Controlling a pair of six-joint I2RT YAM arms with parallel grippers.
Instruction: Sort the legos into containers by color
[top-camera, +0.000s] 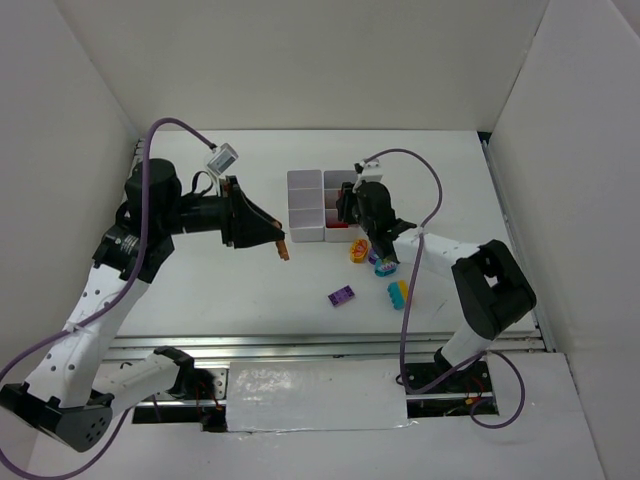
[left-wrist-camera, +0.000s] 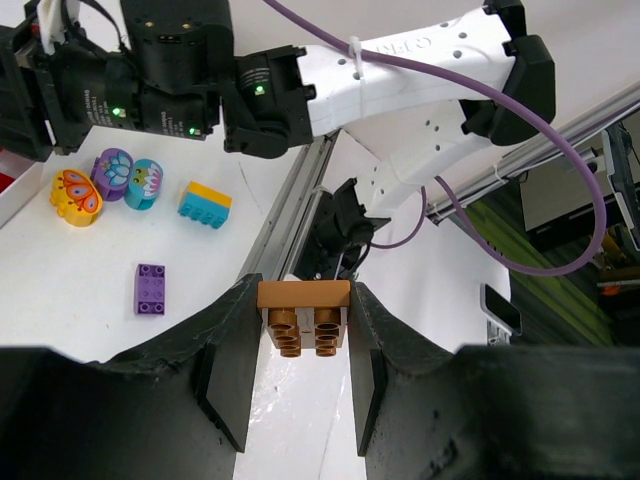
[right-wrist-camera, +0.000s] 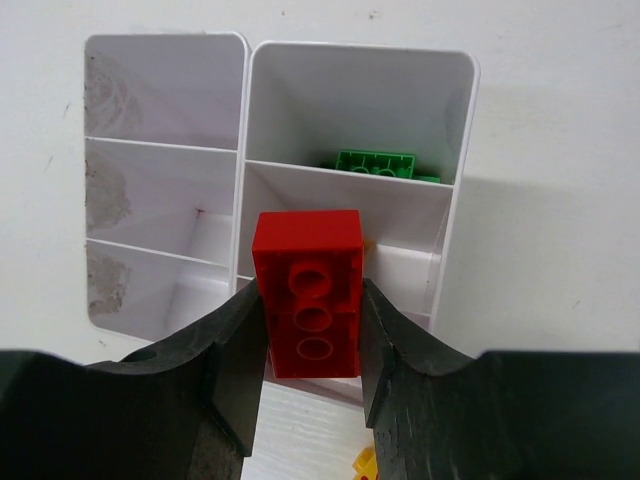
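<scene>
Red plastic fills my right gripper (right-wrist-camera: 310, 320): a red brick (right-wrist-camera: 306, 250) is clenched by its long sides between the jaws, hollow underside facing the wrist camera. It hangs over the near end of the white containers (right-wrist-camera: 455, 120), on the right-hand column in that view. Farther along that column a green brick (right-wrist-camera: 375, 162) lies against a divider. My left gripper (left-wrist-camera: 303, 345) grasps an orange-brown brick (left-wrist-camera: 303, 296) the same way, jaws closed on its two long sides, held in the air apart from the containers. On the table lie a purple brick (left-wrist-camera: 150, 288), a blue-and-yellow brick (left-wrist-camera: 205, 204) and three rounded printed pieces (left-wrist-camera: 76, 195).
</scene>
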